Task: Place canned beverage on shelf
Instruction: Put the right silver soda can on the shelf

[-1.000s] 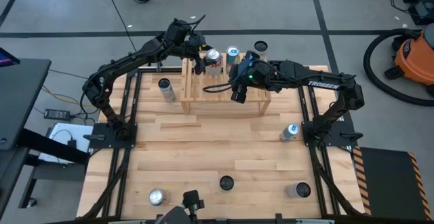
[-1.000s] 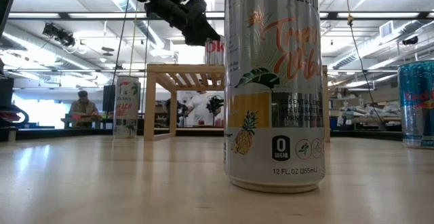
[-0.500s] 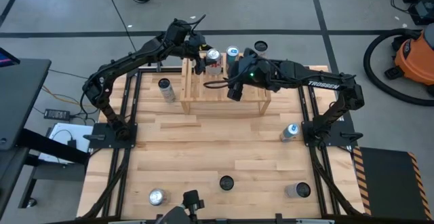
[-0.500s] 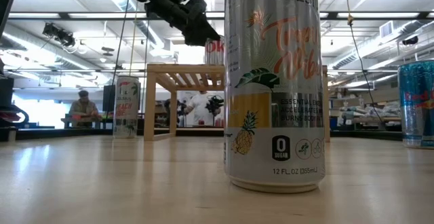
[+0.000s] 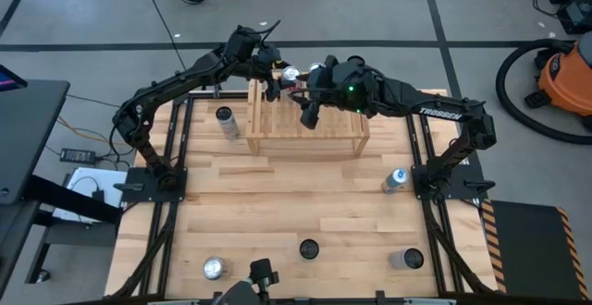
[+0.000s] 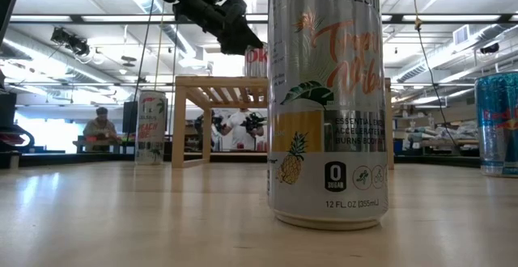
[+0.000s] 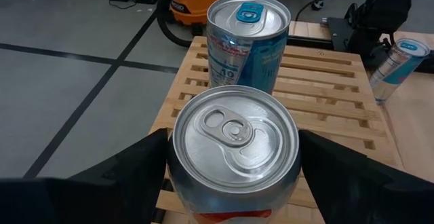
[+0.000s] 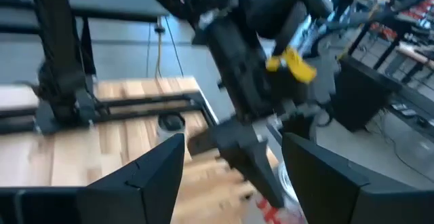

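The shelf (image 5: pixel 310 137) is a light wooden slatted rack at the table's far middle. A silver-topped can with a red and white label (image 7: pixel 234 139) stands upright at the shelf's far left corner, and my left gripper (image 5: pixel 277 77) is shut on it. A blue can (image 7: pixel 247 37) stands on the slats just beyond it. My right gripper (image 5: pixel 306 115) hovers open above the shelf's middle with nothing between its fingers. In the right wrist view it faces my left arm's gripper (image 8: pixel 247 139). In the low view the red-lettered can (image 6: pixel 255 60) shows on the shelf top (image 6: pixel 222 79). My left gripper pinches the can's side wall (image 7: pixel 175 166) just below the top rim, one finger (image 7: pixel 129 173) on each side. The fingers come slanting down from the table's far left. The can stands upright; in the low view its bottom sits at the level of the slats.
Loose cans stand on the table: one left of the shelf (image 5: pixel 225 120), one at the right (image 5: pixel 396 177), three along the near edge (image 5: pixel 215 268) (image 5: pixel 308 248) (image 5: pixel 407 259). A tall Celsius can (image 6: pixel 328 97) fills the low view's middle. People sit in the room behind.
My right gripper has risen and tipped upward. It has swung from over the shelf's middle toward the far left, nearer my left gripper and the cans. The blue can is now partly under the right arm. My left gripper and its can have kept still.
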### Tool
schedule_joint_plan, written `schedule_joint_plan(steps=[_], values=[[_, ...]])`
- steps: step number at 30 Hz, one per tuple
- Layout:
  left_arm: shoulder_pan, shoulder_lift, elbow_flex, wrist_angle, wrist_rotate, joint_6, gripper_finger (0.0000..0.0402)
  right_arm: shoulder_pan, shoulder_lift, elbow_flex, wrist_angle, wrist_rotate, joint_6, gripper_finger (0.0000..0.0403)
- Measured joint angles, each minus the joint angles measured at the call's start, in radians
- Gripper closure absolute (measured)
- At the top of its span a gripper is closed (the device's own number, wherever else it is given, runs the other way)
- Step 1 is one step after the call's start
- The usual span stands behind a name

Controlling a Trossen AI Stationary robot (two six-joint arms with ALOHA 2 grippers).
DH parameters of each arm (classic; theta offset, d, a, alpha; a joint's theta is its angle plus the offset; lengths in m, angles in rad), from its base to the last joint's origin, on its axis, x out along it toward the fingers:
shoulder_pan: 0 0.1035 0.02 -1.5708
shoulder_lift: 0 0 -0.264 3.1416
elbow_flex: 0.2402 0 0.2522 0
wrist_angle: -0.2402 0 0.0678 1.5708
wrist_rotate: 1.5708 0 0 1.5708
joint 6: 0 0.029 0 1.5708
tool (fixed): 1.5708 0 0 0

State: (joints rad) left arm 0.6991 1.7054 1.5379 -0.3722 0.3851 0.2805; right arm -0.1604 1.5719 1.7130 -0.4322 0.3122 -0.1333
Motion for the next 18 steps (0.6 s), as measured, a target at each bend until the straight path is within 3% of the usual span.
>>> schedule_joint_plan(steps=[18], values=[[0.016,0.001,-0.001,0.015,-0.012,-0.032,0.0087,0.0,0.0,0.0,0.219,0.0,0.0,0.0146]])
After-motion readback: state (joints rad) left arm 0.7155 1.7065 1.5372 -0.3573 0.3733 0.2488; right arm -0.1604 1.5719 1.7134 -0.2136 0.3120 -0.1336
